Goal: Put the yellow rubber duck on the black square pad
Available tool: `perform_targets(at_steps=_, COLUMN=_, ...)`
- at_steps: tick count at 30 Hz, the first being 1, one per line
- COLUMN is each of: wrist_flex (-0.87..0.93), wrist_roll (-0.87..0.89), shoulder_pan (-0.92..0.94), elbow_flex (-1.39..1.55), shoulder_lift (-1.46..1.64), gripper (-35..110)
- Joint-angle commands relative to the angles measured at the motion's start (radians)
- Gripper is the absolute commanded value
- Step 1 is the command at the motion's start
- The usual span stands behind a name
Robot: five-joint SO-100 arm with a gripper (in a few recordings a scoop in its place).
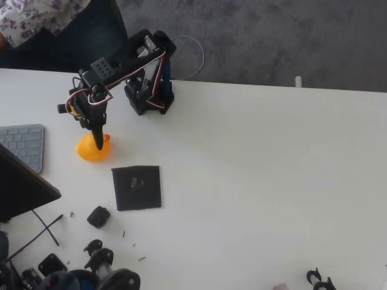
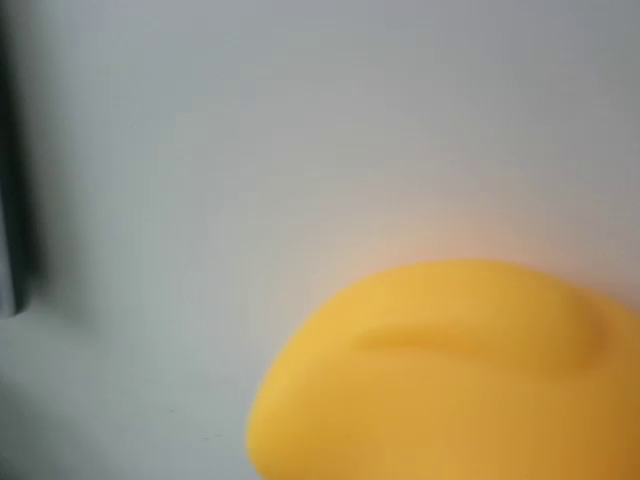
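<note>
Overhead view: your gripper (image 1: 98,142) hangs point-down at the left end of the white table (image 1: 260,181), its dark fingers directly over the yellow rubber duck (image 1: 91,151). The fingertips overlap the duck's upper right part, beside a small red-orange patch that appears to be the beak; you cannot tell from either view whether the jaws stand apart or have closed on the toy. The duck sits on the table surface, rounded, with no clear long axis from above; if the red-orange patch is the beak, it points toward the right of the overhead view. Wrist view: the duck (image 2: 450,380) fills the lower right as a blurred yellow mass very close beneath the camera, with bare table behind. Overhead again: the black square pad (image 1: 136,188) lies flat just below and to the right of the duck, apart from it. A small black block (image 1: 98,217) rests below the pad's left corner, and a grey keyboard (image 1: 25,145) lies at the left edge.
</note>
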Motion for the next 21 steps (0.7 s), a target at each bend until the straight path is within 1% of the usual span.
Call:
perform_targets(at_steps=1, wrist_flex=-0.031, wrist_roll=-0.011, shoulder_pan=0.006, elbow_flex=0.012, shoulder_lift=0.009, gripper=40)
perform_targets(at_steps=9, wrist_flex=-0.038, wrist_roll=-0.012, shoulder_pan=-0.005, elbow_flex=0.118, shoulder_lift=0.009, gripper=40)
perform_targets(at_steps=15, wrist_flex=-0.044, wrist_roll=-0.021, shoulder_pan=-0.003, elbow_flex=0.115, shoulder_lift=0.009, gripper=40)
perform_targets(at_steps=21, wrist_flex=-0.176, wrist_roll=-0.012, shoulder_pan=0.003, elbow_flex=0.127, shoulder_lift=0.008, gripper=40)
